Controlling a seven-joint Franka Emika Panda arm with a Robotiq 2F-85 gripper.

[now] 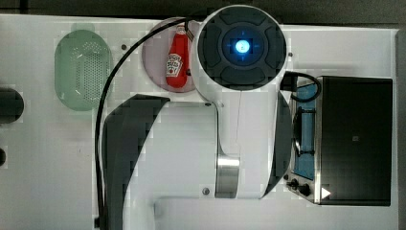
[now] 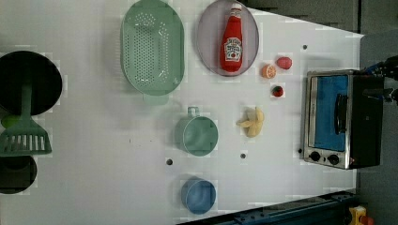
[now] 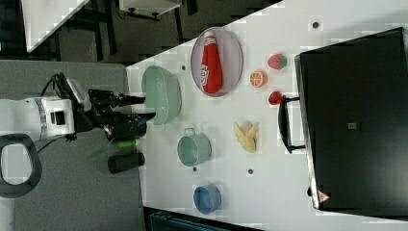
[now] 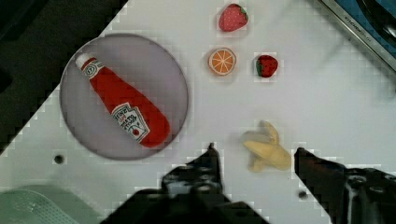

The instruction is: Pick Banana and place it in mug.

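Leftmost in the left view, a dark round pan (image 2: 29, 82) is cut by the frame edge, with a green slotted spatula (image 2: 24, 136) lying across it; a second dark round shape below it is too cropped to identify. Next comes the oval perforated green basket (image 2: 152, 48), then the pale green mug (image 2: 197, 135) with its stub handle pointing toward the basket, and the blue cup (image 2: 198, 195) well apart from the mug, near the table (image 2: 94, 154) edge. Further right, a ketchup bottle (image 2: 232, 41) lies on a grey oval plate (image 2: 206, 35). The banana (image 2: 252, 122), partly peeled, lies on the bare table near the mug, on the left view's right of it, not touching it. An orange slice (image 2: 268, 71) and two strawberries (image 2: 283, 63) sit between the plate and the toaster oven (image 2: 341, 117).

From the top view, the arm's white body hides most of the table, covering mug and banana alike and part of the plate.

Through the wrist view, the gripper (image 4: 256, 154) hangs over the table with its two dark fingers (image 4: 208, 163) spread apart, nothing between them; the banana shows in the gap between them, lower down on the table. Their bases are cut off by the frame.
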